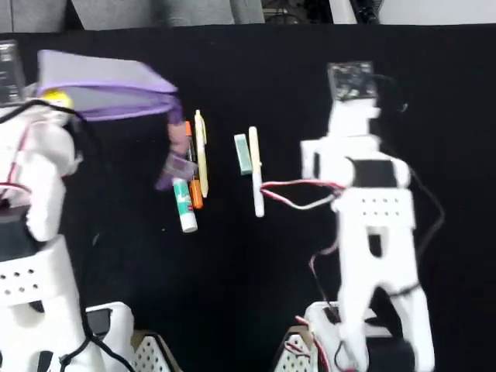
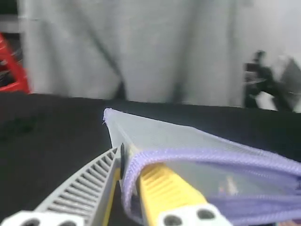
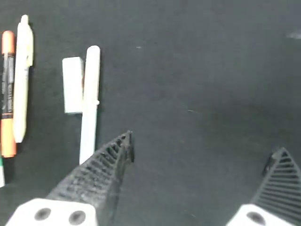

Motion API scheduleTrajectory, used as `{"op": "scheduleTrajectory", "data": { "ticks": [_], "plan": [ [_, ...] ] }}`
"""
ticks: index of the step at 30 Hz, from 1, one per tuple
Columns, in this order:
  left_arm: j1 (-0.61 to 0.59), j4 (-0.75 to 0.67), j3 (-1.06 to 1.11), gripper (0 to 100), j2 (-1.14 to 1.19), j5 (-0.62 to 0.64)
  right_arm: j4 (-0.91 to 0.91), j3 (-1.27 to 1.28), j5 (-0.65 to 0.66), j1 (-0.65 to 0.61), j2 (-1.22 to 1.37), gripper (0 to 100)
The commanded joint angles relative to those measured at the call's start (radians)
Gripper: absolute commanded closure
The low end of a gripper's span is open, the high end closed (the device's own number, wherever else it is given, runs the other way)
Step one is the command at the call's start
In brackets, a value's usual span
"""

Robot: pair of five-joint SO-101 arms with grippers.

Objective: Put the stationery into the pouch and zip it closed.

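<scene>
Now | pouch point(image 1: 101, 87) long axis across table point(image 1: 271, 77) | white pen point(image 1: 256, 172) runs near-to-far

White arms point(image 1: 377, 209), red/wht cables point(image 1: 298, 194); L claw point(image 2: 128, 162) yellow/grey, R claw point(image 3: 205, 142) blk.

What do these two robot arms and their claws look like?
The left arm and right arm are white plastic shells with black motor blocks and rows of small holes in some plates. Twisted red and white cables loop off the right arm. The left gripper has one grey finger and one yellow finger, both ribbed. The right gripper has black fingers, ribbed and pointed, on white mounts.
</scene>
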Motion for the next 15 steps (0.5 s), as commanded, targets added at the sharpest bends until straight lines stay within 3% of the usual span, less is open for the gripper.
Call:
{"op": "scheduleTrajectory", "data": {
  "ticks": [1,7,15],
  "plan": [
    [-0.088,-0.002,0.007,97,-0.031,-0.002,-0.064,-0.084,-0.051,-0.055,0.110,58.5],
    [-0.154,-0.028,0.094,97,-0.032,-0.002,-0.166,-0.191,-0.107,-0.112,0.381,58.5],
    [-0.168,-0.183,0.283,97,-0.032,-0.002,-0.176,-0.427,-0.107,-0.204,0.693,58.5]
  ]
}}
